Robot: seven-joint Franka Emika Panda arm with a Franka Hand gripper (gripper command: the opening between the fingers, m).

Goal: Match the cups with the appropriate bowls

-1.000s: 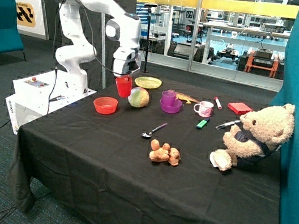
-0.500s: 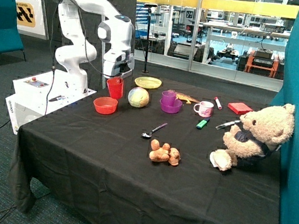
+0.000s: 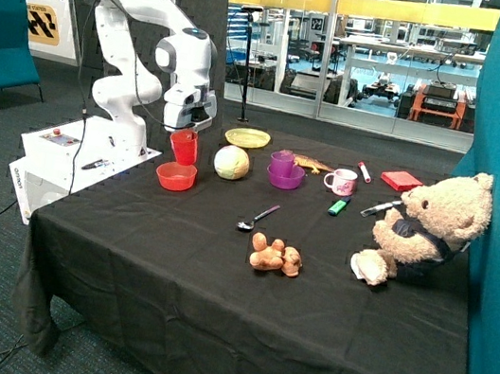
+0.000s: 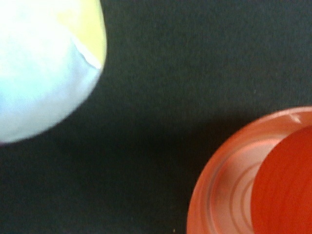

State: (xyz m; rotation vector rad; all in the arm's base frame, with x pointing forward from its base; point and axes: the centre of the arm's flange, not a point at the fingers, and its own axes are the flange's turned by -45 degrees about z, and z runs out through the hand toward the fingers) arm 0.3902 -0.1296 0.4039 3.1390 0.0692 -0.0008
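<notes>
Outside view: gripper (image 3: 185, 130) holds the red cup (image 3: 183, 146) by its rim, fingers clamped on it, cup hanging just above the red-orange bowl (image 3: 176, 176) on the black counter (image 3: 217, 268). Purple cup (image 3: 282, 162) already sits in the purple bowl (image 3: 285, 178). Judgement: cup is light, stiff, smooth plastic and could slip; the rim pinch is the right hold. A ball (image 3: 231, 162) lies between the bowls.

Wrist view: fingers not visible. It adds what the outside view can't: cup wall (image 4: 287, 187) overlaps the bowl's (image 4: 219, 190) inside, off-centre toward one rim. Ball (image 4: 44, 63) sits apart from the bowl.
</notes>
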